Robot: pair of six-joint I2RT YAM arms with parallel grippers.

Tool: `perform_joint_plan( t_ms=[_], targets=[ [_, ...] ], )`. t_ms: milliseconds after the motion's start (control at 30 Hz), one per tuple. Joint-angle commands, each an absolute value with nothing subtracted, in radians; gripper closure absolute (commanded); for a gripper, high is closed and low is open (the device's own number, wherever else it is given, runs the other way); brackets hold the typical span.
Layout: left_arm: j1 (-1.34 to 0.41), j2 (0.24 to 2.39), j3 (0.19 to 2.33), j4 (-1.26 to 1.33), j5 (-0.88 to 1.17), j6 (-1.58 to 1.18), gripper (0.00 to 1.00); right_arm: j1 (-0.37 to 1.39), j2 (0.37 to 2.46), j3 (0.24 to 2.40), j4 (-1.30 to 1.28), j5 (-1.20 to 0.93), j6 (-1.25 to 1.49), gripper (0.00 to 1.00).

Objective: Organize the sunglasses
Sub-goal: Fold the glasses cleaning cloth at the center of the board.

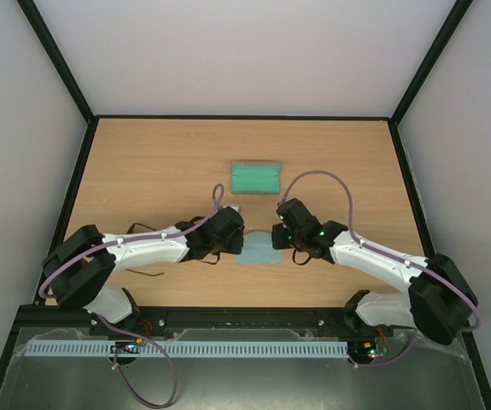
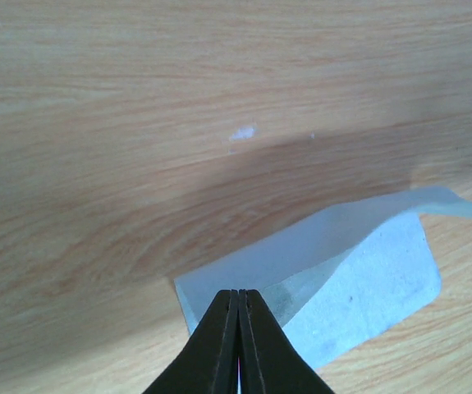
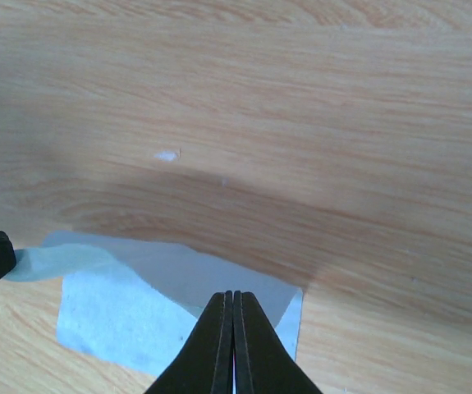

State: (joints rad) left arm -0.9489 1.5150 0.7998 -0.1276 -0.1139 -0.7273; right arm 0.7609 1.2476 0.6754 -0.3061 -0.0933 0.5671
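Clerk: Item one, sunglasses [image 1: 149, 272]. Where are they lying?

Checker: Only fine dark curved lines are showing on either side of the left arm [image 1: 147, 250]. They are at 9 o'clock from the light blue cloth [image 1: 258, 253] and well apart from it. Those are probably the frame, but the forearm is covering most of it.

Clerk: Item two, the light blue cloth.

Checker: It is sitting on the wooden table [image 1: 160, 162], near the centre and a little toward 6 o'clock. One edge is standing up off the wood, tented between the two grippers. The rest is lying flat.

Clerk: Item three, grey case [image 1: 255, 177].

Checker: It is lying open with its green lining facing up, at 12 o'clock from the cloth and not touching it. It is well apart from the dark lines.

Clerk: Item four, left gripper [image 2: 238, 294].

Checker: It is reaching in at the cloth's 9 o'clock side. Its fingers are pressing flat together, pinching a corner of the raised edge.

Clerk: Item five, right gripper [image 3: 233, 295].

Checker: It is reaching in at the 3 o'clock side. It is likewise clenching the opposite corner of that edge.
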Motion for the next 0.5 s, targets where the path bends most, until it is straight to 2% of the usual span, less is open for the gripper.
perform_joint_plan(
  t_ms=[0,467],
  targets=[
    [-0.981,1.476,0.769,-0.154,-0.143,-0.763,0.98,0.792,1.188,0.630,-0.360,-0.066,0.609,0.99],
    [-1.087,1.436,0.722,-0.160,-0.160,-0.840,0.98,0.846,1.038,0.522,-0.358,-0.120,0.723,0.99]
  ],
)
